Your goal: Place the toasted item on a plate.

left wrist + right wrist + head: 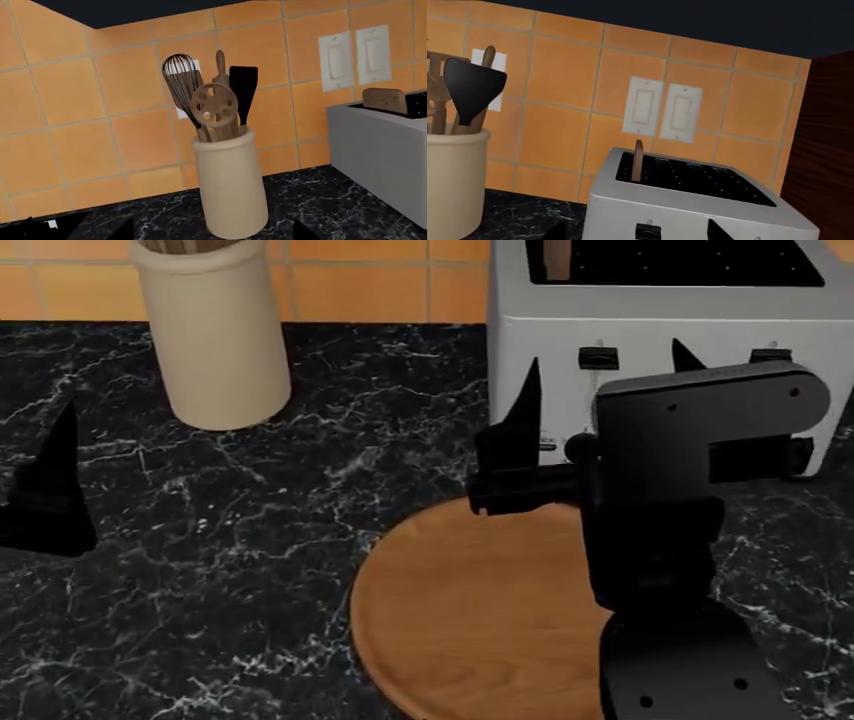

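Note:
The toasted item point(637, 160) is a thin brown slice standing upright in the left slot of the grey toaster point(694, 205). It also shows in the left wrist view point(385, 100) and at the top of the head view point(558, 258). The plate point(467, 620) is a round wooden disc on the black counter in front of the toaster. My right gripper point(607, 380) is open and empty. It hangs above the plate's far edge, facing the toaster's front. My left gripper point(213, 235) is open and empty, facing the utensil crock; one of its fingers point(54, 470) shows at the left of the head view.
A cream utensil crock point(230, 185) with a whisk, spatula and wooden tools stands left of the toaster, against the orange tiled wall. Wall switches point(662, 111) sit above the toaster. A dark wooden panel point(820, 150) stands to the toaster's right.

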Controlling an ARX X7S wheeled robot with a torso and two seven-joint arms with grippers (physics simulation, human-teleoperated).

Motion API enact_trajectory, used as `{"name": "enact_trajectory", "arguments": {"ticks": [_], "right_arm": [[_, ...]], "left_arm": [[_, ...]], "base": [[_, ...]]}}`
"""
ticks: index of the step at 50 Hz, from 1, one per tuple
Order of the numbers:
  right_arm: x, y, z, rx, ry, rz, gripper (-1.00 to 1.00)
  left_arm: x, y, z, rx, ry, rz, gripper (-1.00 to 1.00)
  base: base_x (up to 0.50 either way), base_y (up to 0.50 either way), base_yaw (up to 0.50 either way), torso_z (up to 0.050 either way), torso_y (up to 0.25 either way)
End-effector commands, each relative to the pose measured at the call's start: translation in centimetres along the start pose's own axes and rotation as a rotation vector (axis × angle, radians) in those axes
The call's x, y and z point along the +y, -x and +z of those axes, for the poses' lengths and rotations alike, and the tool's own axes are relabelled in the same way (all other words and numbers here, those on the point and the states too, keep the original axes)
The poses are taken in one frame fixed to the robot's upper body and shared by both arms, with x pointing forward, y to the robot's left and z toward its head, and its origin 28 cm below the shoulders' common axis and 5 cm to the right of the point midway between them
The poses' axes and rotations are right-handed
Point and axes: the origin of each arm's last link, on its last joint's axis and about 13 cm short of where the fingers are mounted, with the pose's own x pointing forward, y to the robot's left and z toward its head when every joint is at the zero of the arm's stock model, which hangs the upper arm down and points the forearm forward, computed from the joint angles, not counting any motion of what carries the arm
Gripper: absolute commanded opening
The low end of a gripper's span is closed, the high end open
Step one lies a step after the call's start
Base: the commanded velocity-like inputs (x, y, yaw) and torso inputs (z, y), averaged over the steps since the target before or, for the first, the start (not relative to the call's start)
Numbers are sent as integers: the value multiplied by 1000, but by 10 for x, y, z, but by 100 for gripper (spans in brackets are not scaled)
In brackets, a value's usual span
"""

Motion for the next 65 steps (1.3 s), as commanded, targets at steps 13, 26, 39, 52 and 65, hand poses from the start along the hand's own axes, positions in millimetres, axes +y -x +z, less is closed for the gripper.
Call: {"name": "enact_trajectory", "arguments": {"ticks": [13, 26, 39, 52, 65], "right_arm": [[1, 2, 0, 0, 5, 5, 100], [1, 2, -2, 4, 3, 4, 100], [2, 1, -2, 1, 1, 7, 100], [-4, 10, 26, 5, 54, -4, 100], [-17, 0, 71, 103, 125, 47, 100]], "left_arm": [[1, 3, -1, -2, 0, 2, 100], [0, 3, -1, 0, -4, 0, 100], [0, 2, -1, 1, -2, 2, 100], [-1, 1, -3, 5, -3, -5, 100], [-3, 3, -4, 4, 1, -14, 100]], "base": [[418, 0, 0, 0, 1], [417, 0, 0, 0, 1], [105, 0, 0, 0, 1], [0, 0, 0, 0, 0], [0, 0, 0, 0, 0]]}}
